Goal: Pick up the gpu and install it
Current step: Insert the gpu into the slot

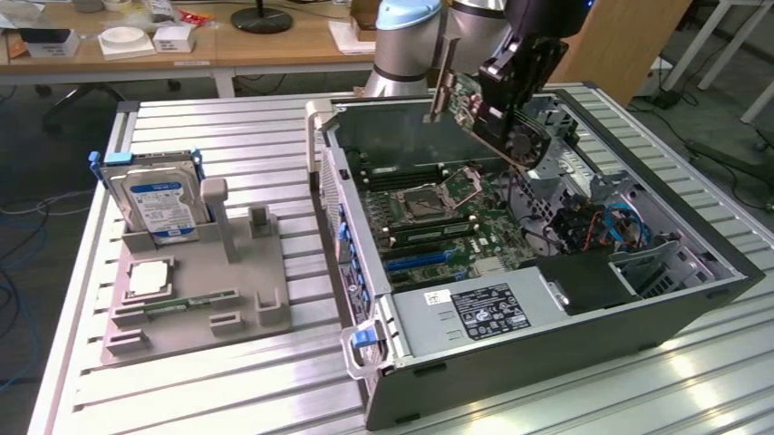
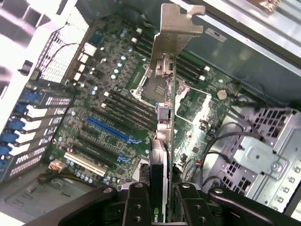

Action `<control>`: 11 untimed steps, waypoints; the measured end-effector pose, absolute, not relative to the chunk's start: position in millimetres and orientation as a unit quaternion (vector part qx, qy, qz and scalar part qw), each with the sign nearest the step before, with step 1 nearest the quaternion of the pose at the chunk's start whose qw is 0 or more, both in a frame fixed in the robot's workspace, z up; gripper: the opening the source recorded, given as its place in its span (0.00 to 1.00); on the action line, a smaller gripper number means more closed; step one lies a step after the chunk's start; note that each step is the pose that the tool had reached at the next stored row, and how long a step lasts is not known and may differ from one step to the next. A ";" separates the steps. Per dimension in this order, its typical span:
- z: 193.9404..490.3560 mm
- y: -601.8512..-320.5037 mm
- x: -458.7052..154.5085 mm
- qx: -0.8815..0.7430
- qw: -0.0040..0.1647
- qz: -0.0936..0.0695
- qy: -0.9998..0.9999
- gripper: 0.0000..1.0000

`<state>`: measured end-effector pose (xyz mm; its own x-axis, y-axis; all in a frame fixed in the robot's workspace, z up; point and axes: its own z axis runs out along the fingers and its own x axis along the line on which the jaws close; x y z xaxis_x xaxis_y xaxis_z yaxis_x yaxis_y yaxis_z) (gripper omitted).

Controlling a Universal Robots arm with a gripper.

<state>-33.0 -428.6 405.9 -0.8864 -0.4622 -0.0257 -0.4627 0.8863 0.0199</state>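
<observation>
My gripper (image 1: 514, 86) is shut on the gpu (image 1: 490, 113), a green card with a dark cooler and fan, and holds it in the air over the open computer case (image 1: 677, 294). Its silver bracket (image 1: 443, 77) points up and towards the exterior view's left. In the wrist view the gpu (image 2: 164, 122) runs edge-on away from my gripper (image 2: 160, 200), with the silver bracket (image 2: 171, 37) at its far end. Below it lies the motherboard (image 2: 113, 94) with a blue slot (image 2: 110, 129). The card hangs apart from the board.
A grey fixture (image 1: 199, 290) on the slatted metal table holds a silver hard drive (image 1: 158, 199) upright and a narrow green memory stick (image 1: 188, 302). Inside the case are a power supply (image 1: 478, 313), cables (image 1: 604, 227) and a drive cage (image 2: 263, 150).
</observation>
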 end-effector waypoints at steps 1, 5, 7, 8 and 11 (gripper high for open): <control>405.9 -428.6 -33.1 -0.246 0.010 0.013 0.969 0.27; 405.8 -428.6 -33.0 -0.279 0.010 0.013 0.960 0.27; 405.8 -428.6 -33.0 -0.296 0.009 0.013 0.955 0.27; 405.8 -428.6 -33.0 -0.303 0.009 0.013 0.953 0.27; 405.8 -428.6 -33.0 -0.325 0.009 0.014 0.945 0.27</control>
<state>-33.0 -428.6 405.8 -0.7880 -0.6151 -0.0257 -0.6156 0.7878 0.0199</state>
